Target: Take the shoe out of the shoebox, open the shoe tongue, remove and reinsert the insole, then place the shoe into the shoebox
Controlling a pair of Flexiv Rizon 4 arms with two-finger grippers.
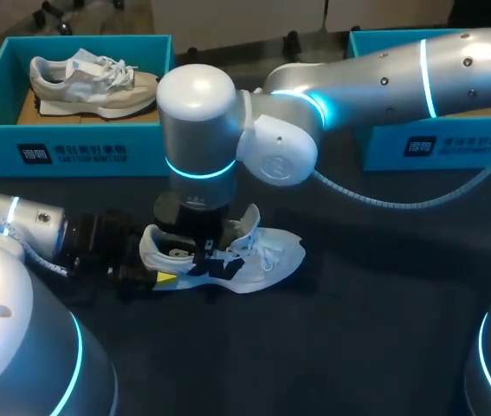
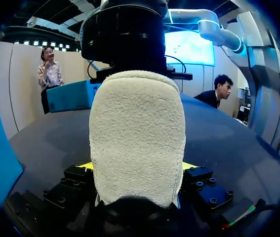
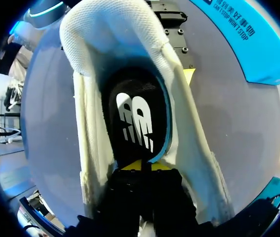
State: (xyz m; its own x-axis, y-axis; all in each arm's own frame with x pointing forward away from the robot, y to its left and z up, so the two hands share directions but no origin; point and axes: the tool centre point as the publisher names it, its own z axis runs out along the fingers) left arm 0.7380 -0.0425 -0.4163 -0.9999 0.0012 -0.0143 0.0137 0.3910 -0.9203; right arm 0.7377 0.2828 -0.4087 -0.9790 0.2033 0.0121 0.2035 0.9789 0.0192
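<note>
- White mesh lace-up shoe [image 1: 245,256] lies on its sole at the middle of the dark bench [image 1: 358,347], outside both boxes, toe toward the right arm's side, heel toward the left arm [image 1: 20,225].
- Shoe's tongue [image 1: 250,218] stands up, laces loose.
- Left jaws clamp the heel from both sides. One yellow fingertip [image 2: 87,166] shows at each side of the fuzzy heel collar, touching it.
- Right arm [image 1: 384,74] comes across from the right and points straight down over the shoe opening.
- Right jaws are down inside the shoe. The yellow fingertips [image 3: 132,165] are pressed together with only a thin line between them.
- Those tips sit at the black insole with white logo and blue edge [image 3: 137,113], which lies flat in the shoe. Cannot tell if they pinch its edge.
- Teal cardboard shoebox [image 1: 72,143] sits at the far left of the bench, well apart from the white shoe, and holds a grey and beige sneaker [image 1: 89,82].
- Second teal shoebox [image 1: 436,143] sits at the far right, partly hidden behind the right arm.
</note>
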